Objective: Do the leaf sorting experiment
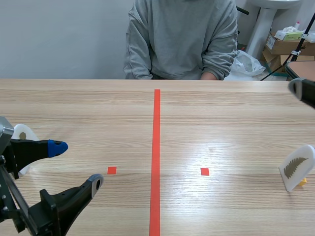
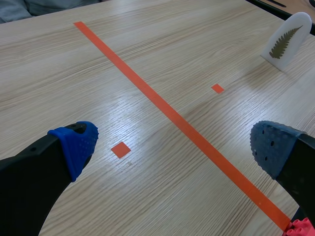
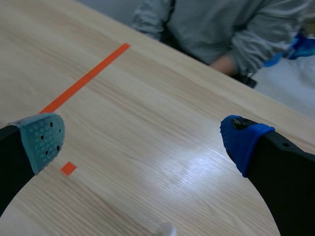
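I've got both sets of fingers spread wide and empty; the fern card (image 1: 297, 167) stands upright at the table's (image 1: 221, 123) right edge, below my right gripper (image 3: 141, 139), well apart from my left gripper (image 2: 173, 143)

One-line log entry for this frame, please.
left gripper: open, empty | right gripper: open, empty | fern card: standing, right side, untouched | white card: partly hidden behind left arm | person: seated across

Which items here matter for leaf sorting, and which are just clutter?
For the job:
fern leaf card
white card by the left gripper

Just lying about, beyond the table:
cardboard boxes
plastic bag
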Controlling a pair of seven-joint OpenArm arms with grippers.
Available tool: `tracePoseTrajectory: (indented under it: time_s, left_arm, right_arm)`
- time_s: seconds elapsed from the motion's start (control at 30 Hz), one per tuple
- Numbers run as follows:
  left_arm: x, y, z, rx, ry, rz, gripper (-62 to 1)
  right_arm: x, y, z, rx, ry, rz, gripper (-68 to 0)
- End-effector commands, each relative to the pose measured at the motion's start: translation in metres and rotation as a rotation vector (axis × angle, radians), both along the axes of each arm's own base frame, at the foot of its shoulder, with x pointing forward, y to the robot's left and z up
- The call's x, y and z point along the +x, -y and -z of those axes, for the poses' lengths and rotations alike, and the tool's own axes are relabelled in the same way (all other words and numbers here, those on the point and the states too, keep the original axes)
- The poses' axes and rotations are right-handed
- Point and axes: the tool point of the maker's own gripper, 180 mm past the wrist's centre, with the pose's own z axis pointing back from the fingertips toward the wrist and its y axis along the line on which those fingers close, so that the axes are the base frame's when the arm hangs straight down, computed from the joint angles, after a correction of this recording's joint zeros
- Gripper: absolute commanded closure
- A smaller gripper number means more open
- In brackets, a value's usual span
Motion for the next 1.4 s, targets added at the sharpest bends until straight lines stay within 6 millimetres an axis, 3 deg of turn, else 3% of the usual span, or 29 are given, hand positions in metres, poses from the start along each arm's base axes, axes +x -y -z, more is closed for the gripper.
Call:
tracePoseTrajectory:
  time_s: [0.0,0.33,0.43,0.63,0.83,1.07,1.37]
  left_arm:
    - [0.004,0.001,-0.009,-0.021,0.025,-0.009,-62.3]
    - [0.004,0.001,-0.009,-0.021,0.025,-0.009,-62.3]
    - [0.004,0.001,-0.010,-0.026,0.031,-0.010,-62.3]
    - [0.004,0.001,-0.011,-0.030,0.036,-0.010,-62.3]
    - [0.004,0.001,-0.011,-0.030,0.036,-0.010,-62.3]
    - [0.004,0.001,-0.011,-0.030,0.036,-0.010,-62.3]
    - [0.007,-0.003,-0.013,-0.026,0.045,-0.020,-62.3]
  right_arm:
    - [0.003,-0.012,0.000,-0.007,-0.006,-0.047,-67.9]
    - [-0.023,-0.093,0.056,-0.014,-0.166,-0.292,-67.9]
    - [-0.033,-0.105,0.071,-0.039,-0.196,-0.333,-67.9]
    - [-0.037,-0.115,0.071,0.005,-0.183,-0.344,-67.9]
    - [-0.044,-0.106,0.074,0.069,-0.212,-0.299,-67.9]
    - [-0.048,-0.080,0.077,0.099,-0.221,-0.216,-67.9]
    - [-0.058,-0.053,0.099,0.158,-0.300,-0.149,-67.9]
